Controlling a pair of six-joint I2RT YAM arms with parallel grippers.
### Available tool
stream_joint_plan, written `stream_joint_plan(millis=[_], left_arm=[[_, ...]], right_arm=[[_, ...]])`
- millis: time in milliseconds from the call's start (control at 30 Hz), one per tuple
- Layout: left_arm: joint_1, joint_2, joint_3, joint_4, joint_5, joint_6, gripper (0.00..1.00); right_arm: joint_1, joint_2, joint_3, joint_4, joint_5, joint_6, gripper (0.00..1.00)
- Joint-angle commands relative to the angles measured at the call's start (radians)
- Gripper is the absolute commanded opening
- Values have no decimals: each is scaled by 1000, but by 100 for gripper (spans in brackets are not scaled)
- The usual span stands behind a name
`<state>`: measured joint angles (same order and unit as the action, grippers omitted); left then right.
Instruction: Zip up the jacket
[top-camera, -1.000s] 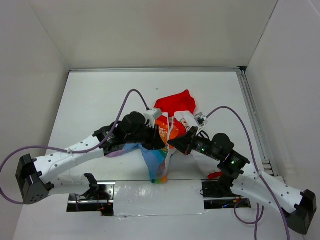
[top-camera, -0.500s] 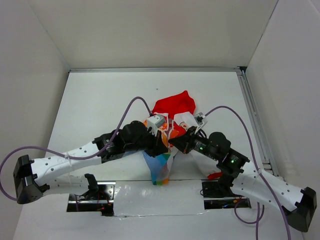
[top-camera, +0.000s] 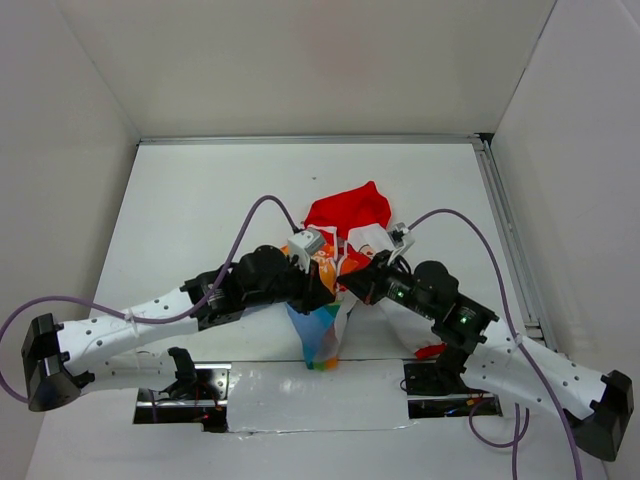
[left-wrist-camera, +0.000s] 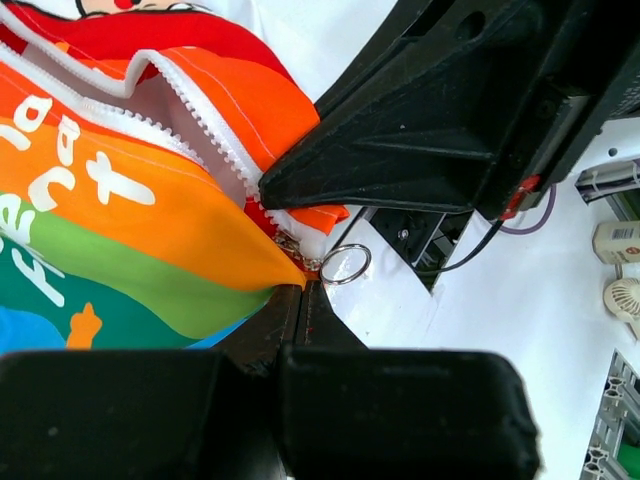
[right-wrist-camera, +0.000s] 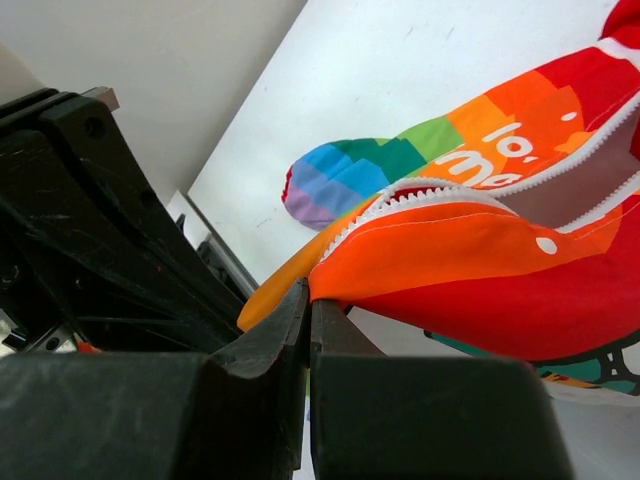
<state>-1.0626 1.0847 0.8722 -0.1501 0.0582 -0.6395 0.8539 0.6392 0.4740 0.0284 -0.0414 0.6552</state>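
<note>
Left wrist, right end effector (left-wrist-camera: 264, 188) against jacket (left-wrist-camera: 120, 200), metal ring (left-wrist-camera: 345, 265) just below

Bright even overhead light, soft shadows; wrist cams' foreground blurry.

A flat white surface (top-camera: 200, 190) is boxed in by plain white walls (top-camera: 310, 60) at the back, left and right. A metal rail (top-camera: 509, 240) runs along its right edge, and a shiny silvery sheet (top-camera: 320, 395) covers the near edge. The light is even, the shadows faint.
</note>
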Motion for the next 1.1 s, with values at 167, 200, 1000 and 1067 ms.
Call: stream_joint_plan(millis=[167, 200, 1000, 1067], left_arm=[[-22, 35, 74, -103, -24, -112, 0], [1, 34, 77, -106, -26, -123, 0], [49, 14, 114, -157, -52, -189, 0], [49, 18, 119, -163, -54, -193, 0]], right_arm=[[-16, 31, 83, -71, -35, -13, 21], [-15, 27, 78, -85, -38, -5, 28], [157, -89, 75, -219, -123, 104, 67], [183, -66, 80, -180, -98, 116, 65]])
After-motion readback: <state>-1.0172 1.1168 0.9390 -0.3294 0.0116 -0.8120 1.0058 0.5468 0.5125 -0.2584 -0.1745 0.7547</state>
